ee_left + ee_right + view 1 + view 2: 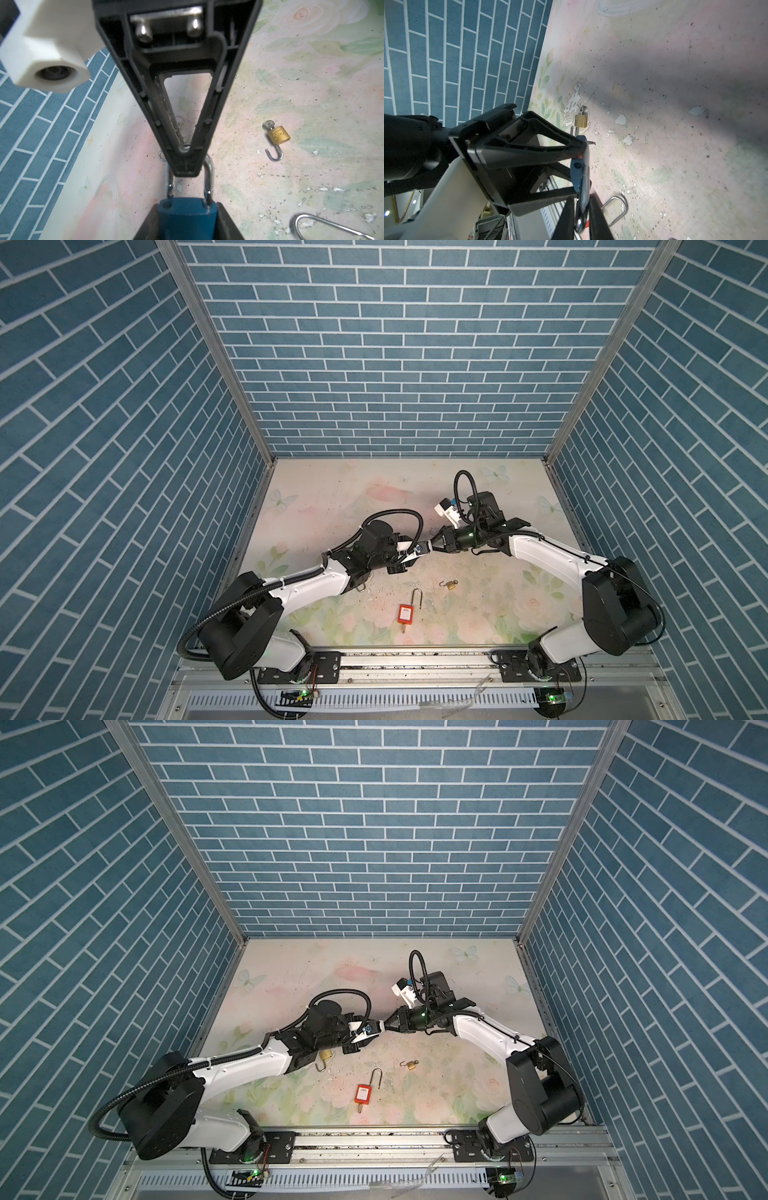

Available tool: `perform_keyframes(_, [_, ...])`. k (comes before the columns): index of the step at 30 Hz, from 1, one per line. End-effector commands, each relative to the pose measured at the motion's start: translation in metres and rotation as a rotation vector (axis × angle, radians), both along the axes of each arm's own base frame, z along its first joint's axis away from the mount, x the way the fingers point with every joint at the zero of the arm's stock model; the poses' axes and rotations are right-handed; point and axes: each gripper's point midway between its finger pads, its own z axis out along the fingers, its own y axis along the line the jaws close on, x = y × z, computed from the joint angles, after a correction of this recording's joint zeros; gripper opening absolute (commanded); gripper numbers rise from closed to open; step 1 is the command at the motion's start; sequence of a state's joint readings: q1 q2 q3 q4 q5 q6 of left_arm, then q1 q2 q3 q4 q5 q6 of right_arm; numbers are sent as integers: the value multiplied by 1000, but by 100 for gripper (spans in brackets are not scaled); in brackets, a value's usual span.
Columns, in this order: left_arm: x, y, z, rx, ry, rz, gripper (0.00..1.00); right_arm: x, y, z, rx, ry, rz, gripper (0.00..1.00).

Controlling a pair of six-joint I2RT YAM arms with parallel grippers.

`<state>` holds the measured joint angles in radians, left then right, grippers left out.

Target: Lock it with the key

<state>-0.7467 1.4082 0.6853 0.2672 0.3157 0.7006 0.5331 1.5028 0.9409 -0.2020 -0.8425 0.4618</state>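
A blue padlock [187, 218] sits between the fingers of my left gripper [187, 207], which is shut on its body. Its steel shackle [208, 182] is open: one leg is seated, the other hangs just outside an empty hole [167, 205]. My right gripper [581, 199] faces the left one and is closing on the bend of that shackle. In both top views the two grippers [424, 550] [434, 544] meet tip to tip above mid-table. The padlock's keyhole end is hidden, and no key shows in it.
A small brass padlock [451, 585] lies open with a key [268, 124] in it. A red padlock [405, 613] with a long shackle lies near the front edge. Another brass padlock [326, 1054] lies under the left arm. A small metal ring [161, 155] shows beside the right fingertips.
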Motion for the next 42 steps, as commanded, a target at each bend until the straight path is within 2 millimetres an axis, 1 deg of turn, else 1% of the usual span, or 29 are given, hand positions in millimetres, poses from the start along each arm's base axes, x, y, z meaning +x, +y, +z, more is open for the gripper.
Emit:
perform_keyframes(1, [0, -5, 13, -36, -48, -30, 0, 5, 3, 5, -4, -50, 14, 13])
perform_keyframes(7, [1, -6, 16, -45, -52, -27, 0, 4, 3, 5, -3, -49, 18, 0])
perform_keyframes(12, [2, -8, 21, -64, -57, -27, 0, 0, 4, 3, 11, -45, 43, 0])
perform_keyframes(20, [6, -17, 41, -122, -73, -44, 0, -14, 10, 5, 63, -70, 137, 0])
perform_keyframes(26, [11, -23, 58, -159, -111, -50, 0, -17, 14, -9, 56, -21, 146, 0])
perform_keyframes(31, [17, -25, 79, -212, -163, -29, 0, -19, 18, -24, 37, 20, 149, 0])
perform_keyframes(35, [18, -31, 98, -272, -191, -35, 0, -19, 23, -34, 27, 39, 150, 0])
perform_keyframes(42, [20, -49, 143, -413, -255, -54, 0, -25, 36, -53, 23, 83, 171, 0])
